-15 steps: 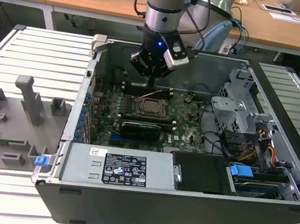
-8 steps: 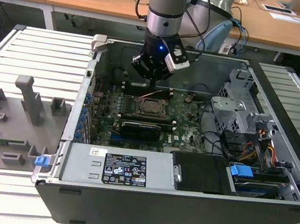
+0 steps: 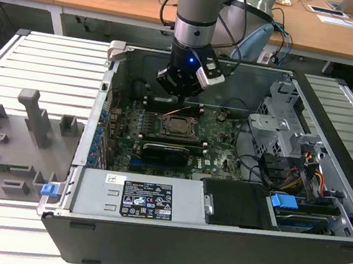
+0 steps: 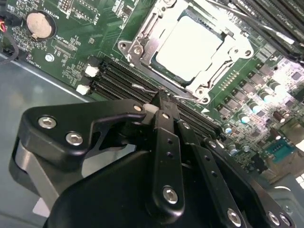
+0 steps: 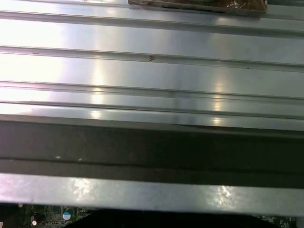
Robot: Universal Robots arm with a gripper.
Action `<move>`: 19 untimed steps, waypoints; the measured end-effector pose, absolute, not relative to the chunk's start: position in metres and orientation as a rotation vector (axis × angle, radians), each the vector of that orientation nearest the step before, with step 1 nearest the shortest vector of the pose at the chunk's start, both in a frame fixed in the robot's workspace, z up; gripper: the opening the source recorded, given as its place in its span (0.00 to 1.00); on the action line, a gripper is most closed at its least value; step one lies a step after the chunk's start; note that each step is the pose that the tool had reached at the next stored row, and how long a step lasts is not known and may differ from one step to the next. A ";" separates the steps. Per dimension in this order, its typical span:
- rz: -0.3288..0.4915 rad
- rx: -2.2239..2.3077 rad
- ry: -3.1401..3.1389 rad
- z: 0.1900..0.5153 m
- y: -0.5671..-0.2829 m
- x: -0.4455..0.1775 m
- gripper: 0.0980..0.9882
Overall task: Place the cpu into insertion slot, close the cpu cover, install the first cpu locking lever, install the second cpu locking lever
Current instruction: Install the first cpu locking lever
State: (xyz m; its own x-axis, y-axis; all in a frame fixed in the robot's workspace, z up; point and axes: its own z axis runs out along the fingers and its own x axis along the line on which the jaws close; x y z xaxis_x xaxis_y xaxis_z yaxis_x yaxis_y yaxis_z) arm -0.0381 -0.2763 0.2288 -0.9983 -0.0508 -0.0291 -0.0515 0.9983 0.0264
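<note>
The cpu (image 4: 190, 45), a pale silver square, lies in the insertion slot (image 4: 127, 46) on the green board. The silver cpu cover (image 4: 236, 47) lies flat around it, its cutout showing the chip. A thin wire locking lever (image 4: 141, 88) runs along the socket edge nearest my gripper. My gripper (image 4: 161, 102) has its black fingers closed together, and their tip sits right at that lever; I cannot tell whether it touches. In the exterior view the gripper (image 3: 179, 98) hangs just behind the socket with the cpu (image 3: 178, 127).
Black memory slots (image 4: 114, 76) and a coin battery (image 4: 39, 24) lie beside the socket. A long black card (image 3: 164, 150) sits in front of it. The drive cage (image 3: 281, 126) and cables stand at the exterior view's right, the power supply (image 3: 141, 199) in front, and the case wall (image 5: 152, 142) close by.
</note>
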 end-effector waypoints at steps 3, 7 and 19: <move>0.043 -0.080 3.112 0.227 -0.275 -0.033 0.01; 0.042 -0.080 3.112 0.222 -0.275 -0.026 0.01; 0.034 -0.080 3.113 0.205 -0.275 -0.019 0.01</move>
State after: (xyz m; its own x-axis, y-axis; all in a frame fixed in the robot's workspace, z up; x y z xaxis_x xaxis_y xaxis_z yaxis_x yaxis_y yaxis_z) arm -0.0194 -0.2748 0.2051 -0.9983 -0.0508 -0.0280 -0.0514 0.9985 0.0210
